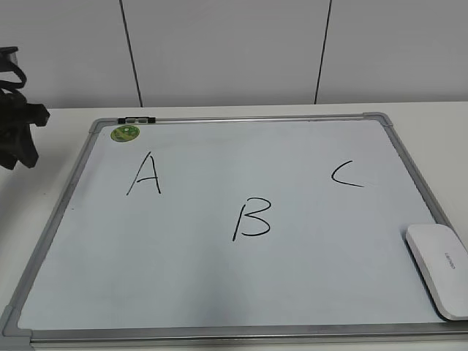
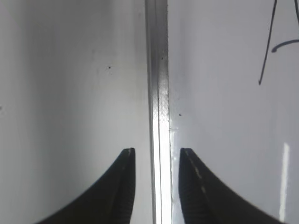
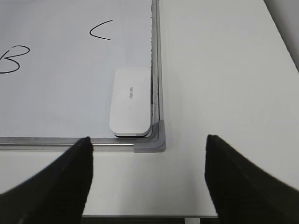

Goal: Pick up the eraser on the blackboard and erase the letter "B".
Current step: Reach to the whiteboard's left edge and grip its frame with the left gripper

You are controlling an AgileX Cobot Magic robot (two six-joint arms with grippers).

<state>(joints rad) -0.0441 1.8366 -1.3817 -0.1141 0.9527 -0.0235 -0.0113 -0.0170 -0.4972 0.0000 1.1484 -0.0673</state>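
The blackboard (image 1: pixel 219 292) is a white board with a grey frame, lying flat on the table. The black letter "B" (image 1: pixel 251 218) is near its middle, and also shows in the right wrist view (image 3: pixel 11 59). The white eraser (image 1: pixel 442 267) lies in the board's near right corner, and shows in the right wrist view (image 3: pixel 131 101). My right gripper (image 3: pixel 148 161) is open and empty, above the table in front of that corner. My left gripper (image 2: pixel 156 158) is open and empty, in the air near the board's left frame (image 2: pixel 158 93). The left arm (image 1: pixel 16 131) is at the far left.
A black "A" (image 1: pixel 145 174) and a black "C" (image 1: pixel 346 175) are also on the board. A green round sticker (image 1: pixel 125 133) sits at the far left corner. The white table (image 3: pixel 219 70) runs right of the board to a dark edge.
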